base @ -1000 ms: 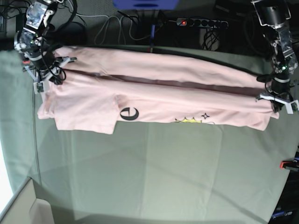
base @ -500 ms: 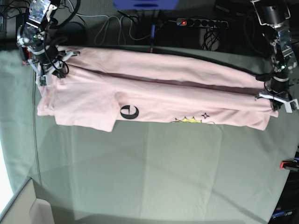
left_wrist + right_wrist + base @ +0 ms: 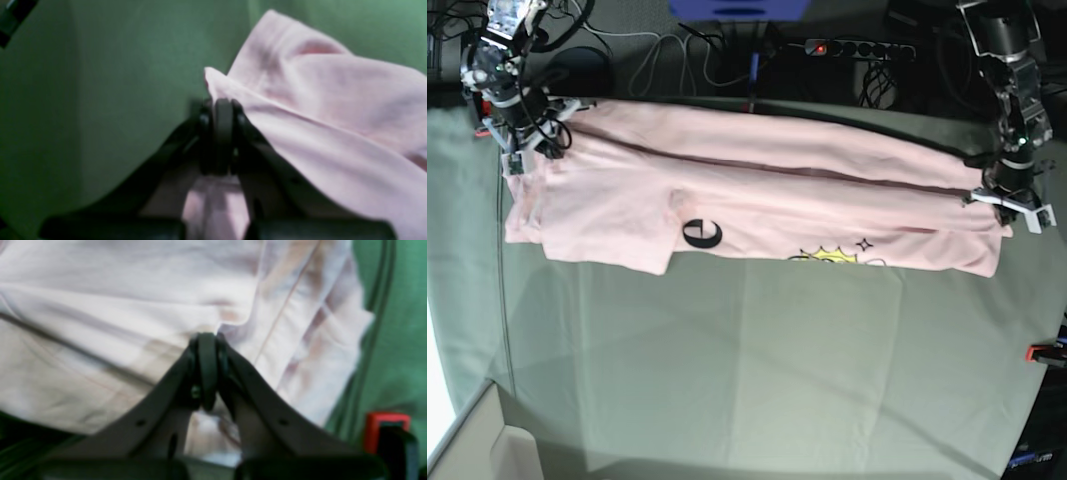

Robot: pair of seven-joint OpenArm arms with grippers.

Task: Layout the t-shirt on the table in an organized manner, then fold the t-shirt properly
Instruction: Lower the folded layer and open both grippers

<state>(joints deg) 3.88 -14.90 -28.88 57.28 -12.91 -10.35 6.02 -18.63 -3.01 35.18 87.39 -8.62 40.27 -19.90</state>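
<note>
Pink cotton t-shirt (image 3: 757, 195) stretches across the far side of the bench (image 3: 757, 370), folded lengthwise into a long band, one sleeve flap at the base view's left, a black letter and a bit of yellow print showing along the near edge. Going left to right in that view: my right gripper (image 3: 524, 125) sits at the shirt's far-left corner, jaws clenched on the pink fabric; right wrist view confirms it, jaws (image 3: 207, 370) pinched together with cloth bunched between and around them. A red clamp (image 3: 387, 430) shows at the bench edge just beside. Middle of the shirt lies flat, a dark crease line running along its length. At the right end, my left gripper (image 3: 1010, 200) grips the shirt's corner, jaws tight on a fold of pink cloth, seen close in the left wrist view (image 3: 223, 133). Grey-green cloth covers the bench. A power strip (image 3: 857, 48) with a red light lies beyond the far edge.
</note>
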